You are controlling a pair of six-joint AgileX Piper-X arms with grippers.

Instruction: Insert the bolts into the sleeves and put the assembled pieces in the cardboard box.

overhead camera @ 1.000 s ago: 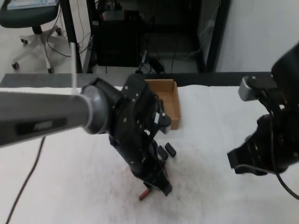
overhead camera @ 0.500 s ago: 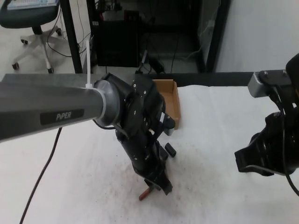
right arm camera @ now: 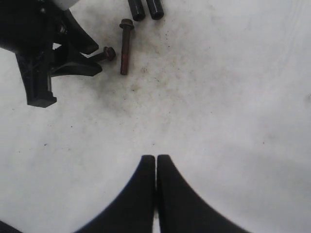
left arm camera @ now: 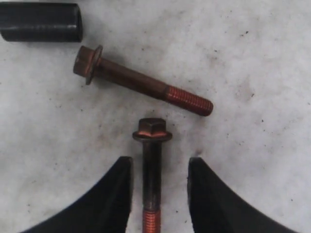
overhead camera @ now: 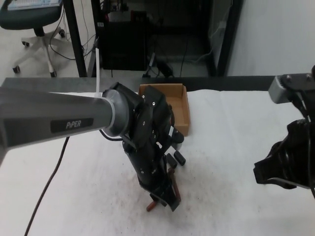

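Note:
My left gripper (left arm camera: 159, 164) is low over the white bench, open, its two dark fingers either side of a rusty bolt (left arm camera: 151, 160) without touching it. A second bolt (left arm camera: 141, 86) lies crosswise just beyond that bolt's head, and a black sleeve (left arm camera: 41, 22) lies past it. In the high view the left arm (overhead camera: 147, 142) stands mid-bench over the bolt (overhead camera: 152, 205), with sleeves (overhead camera: 179, 159) beside it and the cardboard box (overhead camera: 183, 105) behind. My right gripper (right arm camera: 156, 160) is shut on nothing, above bare cloth, facing the bolts (right arm camera: 125, 46) and two sleeves (right arm camera: 146, 8).
The right arm (overhead camera: 288, 162) hangs at the bench's right side, well apart from the left arm. Bare cloth lies between the two arms and along the front. A cable (overhead camera: 47, 182) trails over the left part of the bench. Beyond the bench's far edge are an office chair (overhead camera: 32, 19) and dark racks.
The right arm has drawn back toward the right edge. The left arm's long link has swung a little, while its gripper stays low over the bolts.

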